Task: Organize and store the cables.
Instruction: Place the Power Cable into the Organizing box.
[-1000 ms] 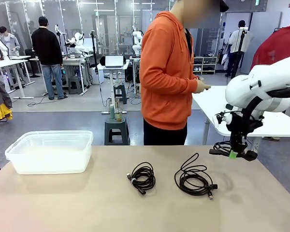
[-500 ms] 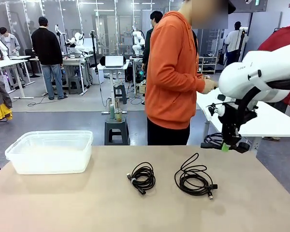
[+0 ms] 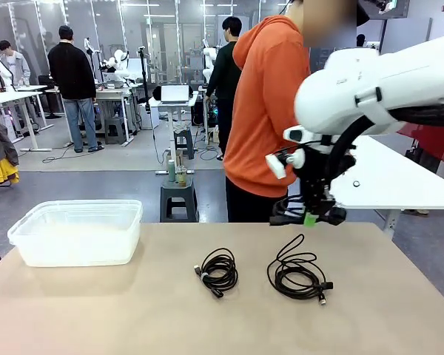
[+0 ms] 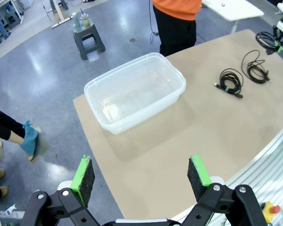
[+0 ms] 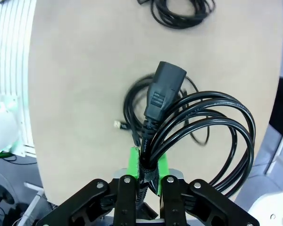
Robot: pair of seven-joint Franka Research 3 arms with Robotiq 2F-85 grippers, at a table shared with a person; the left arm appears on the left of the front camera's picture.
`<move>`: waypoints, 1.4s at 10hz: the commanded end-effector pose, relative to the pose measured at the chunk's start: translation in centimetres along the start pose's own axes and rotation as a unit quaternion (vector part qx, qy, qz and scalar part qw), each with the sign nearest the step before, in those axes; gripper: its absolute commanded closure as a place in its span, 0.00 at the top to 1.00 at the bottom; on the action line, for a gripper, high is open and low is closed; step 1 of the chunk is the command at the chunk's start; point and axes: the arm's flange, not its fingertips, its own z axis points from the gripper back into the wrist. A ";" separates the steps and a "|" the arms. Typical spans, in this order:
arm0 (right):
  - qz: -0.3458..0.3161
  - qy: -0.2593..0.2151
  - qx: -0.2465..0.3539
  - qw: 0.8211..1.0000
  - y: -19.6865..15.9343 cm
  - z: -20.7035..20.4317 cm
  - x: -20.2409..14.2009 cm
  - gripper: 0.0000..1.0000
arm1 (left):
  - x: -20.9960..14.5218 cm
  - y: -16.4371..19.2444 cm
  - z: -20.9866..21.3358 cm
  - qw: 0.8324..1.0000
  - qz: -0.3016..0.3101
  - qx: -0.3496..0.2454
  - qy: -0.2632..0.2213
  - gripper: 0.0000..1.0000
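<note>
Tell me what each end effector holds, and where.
Right end effector: coiled black cable, pinched on its bundled strands behind the plug. Left end effector: open, empty.

1. The jaws of the right gripper (image 5: 147,168) are clamped together on a thick black cable (image 5: 217,125), with the green pads (image 5: 133,160) pressing its gathered strands.
2. The cable's loops bulge toward the picture's right, and its blocky black plug (image 5: 164,89) points up the picture.
3. Behind it, on the tan tabletop (image 5: 75,70), lies a thinner black coil (image 5: 131,101), partly hidden, with a small pale-tipped connector (image 5: 118,124) sticking out.
4. Another black coil (image 5: 179,14) lies on the tabletop at the picture's top edge, apart from the thinner one.
</note>
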 end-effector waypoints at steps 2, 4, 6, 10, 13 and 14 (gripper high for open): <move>0.024 0.026 0.004 0.999 -0.7 -1.6 7.6 0.00 | 0.0 0.0 0.1 1.000 -0.005 -0.001 -0.001 1.00; 0.060 -0.013 0.024 0.998 -0.9 -2.0 12.7 0.00 | 0.0 0.0 0.1 1.000 -0.005 -0.001 -0.001 1.00; 0.093 -0.026 0.036 0.995 -0.9 -4.8 17.6 0.00 | 0.0 0.0 0.1 1.000 -0.005 -0.001 -0.001 1.00; 0.094 -0.047 0.053 0.993 0.1 -12.1 25.8 0.00 | 0.0 0.0 0.1 1.000 -0.005 -0.001 -0.001 1.00; 0.080 -0.052 0.046 0.994 1.2 -15.2 29.0 0.00 | 0.0 0.0 0.1 1.000 -0.005 -0.001 -0.001 1.00; 0.078 -0.046 0.049 0.995 1.7 -16.8 30.1 0.00 | 0.0 0.0 0.1 1.000 -0.005 -0.001 -0.001 1.00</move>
